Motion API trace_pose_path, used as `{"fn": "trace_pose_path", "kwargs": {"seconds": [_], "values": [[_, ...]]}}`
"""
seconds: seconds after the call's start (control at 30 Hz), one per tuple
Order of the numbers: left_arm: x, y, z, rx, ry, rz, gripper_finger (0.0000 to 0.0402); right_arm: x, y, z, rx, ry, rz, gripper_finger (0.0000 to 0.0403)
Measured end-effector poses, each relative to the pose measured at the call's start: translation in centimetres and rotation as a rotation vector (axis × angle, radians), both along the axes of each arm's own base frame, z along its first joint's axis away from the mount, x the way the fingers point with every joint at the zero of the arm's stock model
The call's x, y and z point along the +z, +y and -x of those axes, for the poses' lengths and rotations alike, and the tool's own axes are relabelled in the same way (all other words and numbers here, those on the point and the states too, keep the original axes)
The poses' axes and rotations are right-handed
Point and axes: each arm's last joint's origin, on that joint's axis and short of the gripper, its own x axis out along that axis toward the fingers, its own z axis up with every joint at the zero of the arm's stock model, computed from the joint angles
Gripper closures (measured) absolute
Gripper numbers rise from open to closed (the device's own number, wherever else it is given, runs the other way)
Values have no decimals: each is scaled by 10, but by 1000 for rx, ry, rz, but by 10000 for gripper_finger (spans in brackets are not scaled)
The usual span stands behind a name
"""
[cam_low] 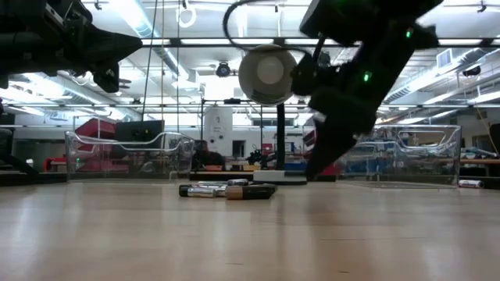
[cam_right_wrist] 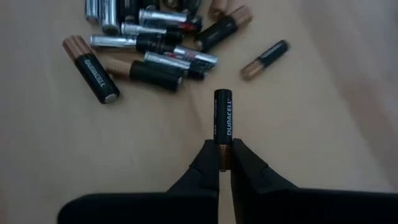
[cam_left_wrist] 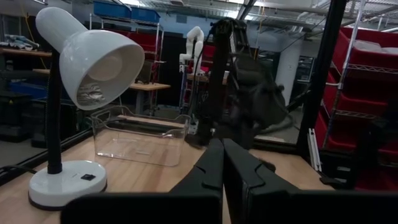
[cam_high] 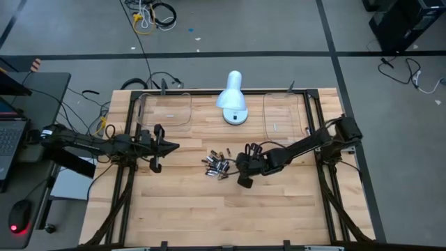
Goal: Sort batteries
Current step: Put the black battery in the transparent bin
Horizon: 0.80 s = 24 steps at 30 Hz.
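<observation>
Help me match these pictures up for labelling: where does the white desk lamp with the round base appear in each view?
High view: white desk lamp at the table's far edge, middle, between the two clear plastic trays.
Low view: lamp centre, its round shade facing the camera, behind the pile of batteries.
Left wrist view: lamp at the picture's left, a clear tray beside it.
Right wrist view: not in it.
Shared landmark: the clear trays.

Even, bright overhead light on pale wooden tabletop in high view; soft short shadows under dark arms. Low view: strong backlight from ceiling strip lights across upper frame, arms in silhouette, near tabletop blurred. Left wrist view dim, foreground fingers out of focus. Right wrist view warm, black-and-copper batteries sharp, faint sheen.
</observation>
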Motion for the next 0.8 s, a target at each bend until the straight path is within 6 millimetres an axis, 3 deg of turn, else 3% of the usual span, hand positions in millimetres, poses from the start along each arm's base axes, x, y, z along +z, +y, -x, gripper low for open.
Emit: {"fn": "trace_pose_path", "kwargs": {"seconds": [0.23,0.43,0.63,0.8], "values": [[0,0,0,-1,0,4,400,39,-5,14,-11,-62,6,395],[0,0,0,-1,0,4,400,81,-19,41,-83,-119,43,395],[0,0,0,-1,0,4,400,116,-48,82,-319,-146,-4,393],[0,0,0,-1,0,4,400,132,-76,114,-584,-176,-7,394]]}}
